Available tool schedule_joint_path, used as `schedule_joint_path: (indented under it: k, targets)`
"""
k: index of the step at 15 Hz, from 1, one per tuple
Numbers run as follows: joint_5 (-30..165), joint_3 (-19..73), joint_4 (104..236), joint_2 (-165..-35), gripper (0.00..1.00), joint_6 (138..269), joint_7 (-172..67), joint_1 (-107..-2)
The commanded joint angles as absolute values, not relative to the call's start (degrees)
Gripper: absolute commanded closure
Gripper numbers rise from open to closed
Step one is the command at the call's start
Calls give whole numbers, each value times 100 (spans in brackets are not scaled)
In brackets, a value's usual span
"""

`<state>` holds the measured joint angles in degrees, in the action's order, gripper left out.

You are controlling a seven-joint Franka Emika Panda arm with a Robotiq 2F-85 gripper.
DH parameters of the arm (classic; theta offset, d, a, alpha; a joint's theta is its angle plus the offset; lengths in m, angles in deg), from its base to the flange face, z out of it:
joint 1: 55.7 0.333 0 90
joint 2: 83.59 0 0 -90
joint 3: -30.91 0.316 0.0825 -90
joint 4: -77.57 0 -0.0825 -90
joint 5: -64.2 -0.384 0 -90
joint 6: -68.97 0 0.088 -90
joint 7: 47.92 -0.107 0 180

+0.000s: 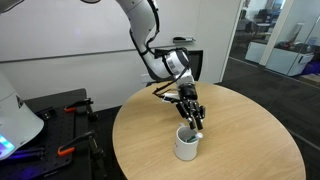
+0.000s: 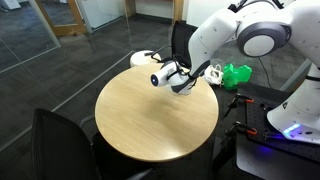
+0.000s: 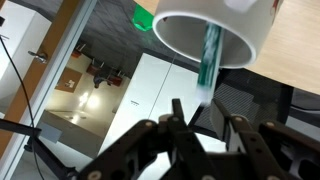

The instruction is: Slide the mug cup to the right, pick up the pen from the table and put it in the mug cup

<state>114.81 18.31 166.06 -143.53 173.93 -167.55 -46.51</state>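
wall (image 1: 60, 45): plain white, beyond table (image 1: 250, 140) far edge
floor (image 2: 60, 60): dark grey carpet
partition (image 1: 265, 35): glass, lit office behind
chairs: black chair (image 2: 50, 140) at table near edge, second chair (image 2: 182, 38) at far edge

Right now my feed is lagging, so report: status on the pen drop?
End effector directly over the mug cup, grip opening, pen released. Pen reaches into the mug's mouth. Nothing seen blocking.

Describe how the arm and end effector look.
The arm is built of glossy white, rounded segments, with a grey circular joint cap. The end effector is black, with two slim fingers on exposed linkage bars. No markings are legible.
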Motion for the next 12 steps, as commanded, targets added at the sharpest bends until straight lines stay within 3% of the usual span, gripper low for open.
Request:
schedule_joint_path:
  k: [1,5,12]
  targets:
    - [11585,1899,16645,-14301,32,17443,-16935,-4718]
    - [11610,1885,16798,-14134,2,17455,-17052,-4670]
    - [11854,1889,17146,-13669,0,17462,-17674,-4537]
